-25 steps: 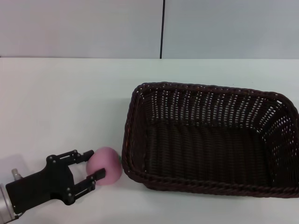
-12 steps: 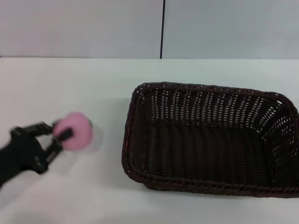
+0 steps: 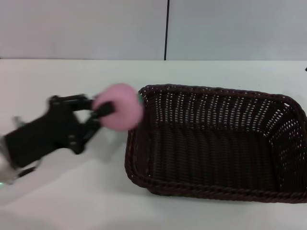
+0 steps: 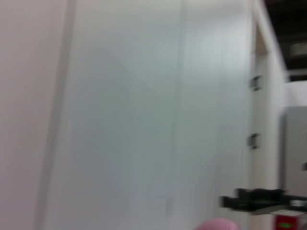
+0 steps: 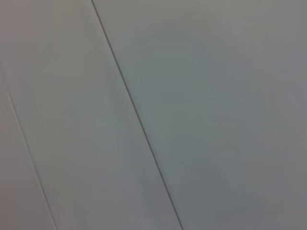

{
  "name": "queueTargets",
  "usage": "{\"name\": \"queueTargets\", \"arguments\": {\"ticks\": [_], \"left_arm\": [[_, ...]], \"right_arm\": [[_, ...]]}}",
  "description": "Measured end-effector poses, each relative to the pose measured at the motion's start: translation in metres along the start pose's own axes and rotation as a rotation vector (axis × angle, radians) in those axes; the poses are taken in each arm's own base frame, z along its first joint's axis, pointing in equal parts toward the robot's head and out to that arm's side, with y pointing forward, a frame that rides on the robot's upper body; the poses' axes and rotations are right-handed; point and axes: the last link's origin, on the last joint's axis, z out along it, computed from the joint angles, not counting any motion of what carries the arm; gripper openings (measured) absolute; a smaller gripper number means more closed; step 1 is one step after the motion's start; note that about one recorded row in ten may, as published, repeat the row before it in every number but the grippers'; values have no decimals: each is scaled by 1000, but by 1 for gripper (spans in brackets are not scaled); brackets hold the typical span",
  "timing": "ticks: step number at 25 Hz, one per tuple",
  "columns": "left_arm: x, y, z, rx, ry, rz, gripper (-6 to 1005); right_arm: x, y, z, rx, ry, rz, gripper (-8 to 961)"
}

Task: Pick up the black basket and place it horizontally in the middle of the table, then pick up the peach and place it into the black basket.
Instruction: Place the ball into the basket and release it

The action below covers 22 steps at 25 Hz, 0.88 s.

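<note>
The black basket (image 3: 216,141) lies lengthwise on the white table (image 3: 62,86), right of centre, its opening up and empty. My left gripper (image 3: 103,109) is shut on the pink peach (image 3: 120,106) and holds it in the air just left of the basket's left rim, near its far corner. A sliver of the peach shows at the edge of the left wrist view (image 4: 218,224). My right gripper is out of view.
A pale grey wall with a thin dark vertical line (image 3: 167,28) stands behind the table. The right wrist view shows only grey wall panels (image 5: 192,96).
My left gripper closed on the peach beside the basket's near left corner, lifted it off the table, swung left, and has now carried it up and right to the basket's left rim.
</note>
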Motion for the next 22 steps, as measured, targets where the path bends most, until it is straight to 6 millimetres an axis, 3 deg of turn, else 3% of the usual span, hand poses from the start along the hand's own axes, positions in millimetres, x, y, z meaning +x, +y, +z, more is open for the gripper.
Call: {"name": "queueTargets", "arguments": {"ticks": [4, 5, 8, 10, 12, 15, 22], "left_arm": [[-6, 5, 20, -52, 1, -1, 153], [-16, 12, 43, -87, -10, 15, 147], [-26, 19, 60, -78, -23, 1, 129], [-26, 19, 60, -78, -23, 1, 117], [-36, 29, 77, -65, -41, -23, 106], [-39, 33, 81, -63, -38, -6, 92], [-43, 36, 80, -9, -37, 19, 276]], "right_arm": [[-2, 0, 5, -14, -6, -4, 640], [-2, 1, 7, -18, -8, -3, 640], [-3, 1, 7, -19, -9, -3, 640], [-3, 1, 8, -20, -10, -3, 640], [-3, 1, 8, -20, -10, -4, 640], [-3, 0, 7, -20, -9, -5, 640], [-5, -2, 4, -3, -19, -9, 640]]}}
